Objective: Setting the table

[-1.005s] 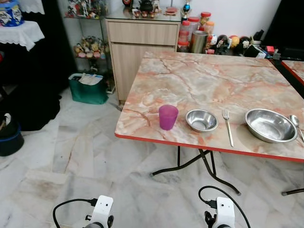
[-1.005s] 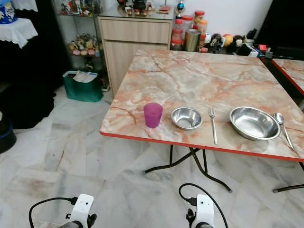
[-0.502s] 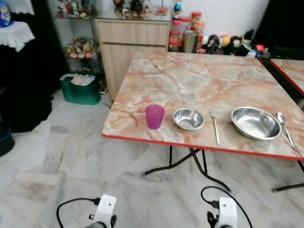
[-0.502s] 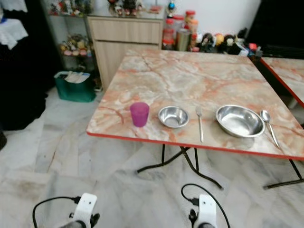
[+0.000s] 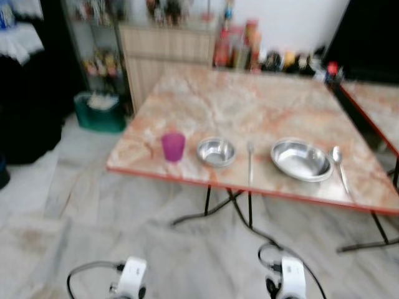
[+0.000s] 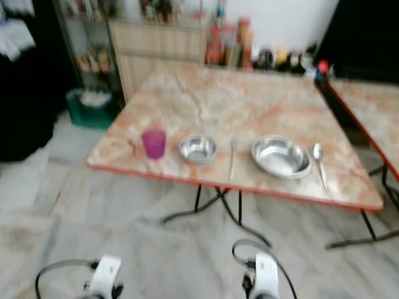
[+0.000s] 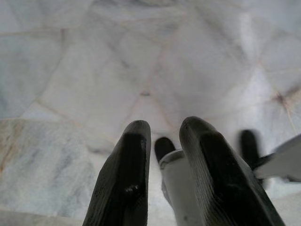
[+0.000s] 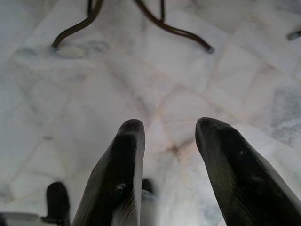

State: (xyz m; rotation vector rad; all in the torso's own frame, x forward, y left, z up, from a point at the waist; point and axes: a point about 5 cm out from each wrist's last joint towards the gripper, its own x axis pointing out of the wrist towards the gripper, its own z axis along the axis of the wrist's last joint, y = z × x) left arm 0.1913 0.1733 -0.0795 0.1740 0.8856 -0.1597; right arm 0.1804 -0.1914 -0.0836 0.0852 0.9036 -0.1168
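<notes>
From where I stand the table (image 5: 206,106) looks laid already – along its near edge, left to right, sit the cup (image 5: 173,147), small bowl (image 5: 216,152), fork (image 5: 250,163), big bowl (image 5: 301,159) and spoon (image 5: 338,164), each a little apart from the next. I judge the setting is done and the robot is standing off from it, blurred by motion. Both arms hang low over the floor (image 7: 94,70): left gripper (image 7: 162,155) slightly parted and empty, right gripper (image 8: 170,155) spread and empty. Open floor lies in front – table legs (image 8: 155,21) ahead, a second table (image 5: 374,106) close on the right
</notes>
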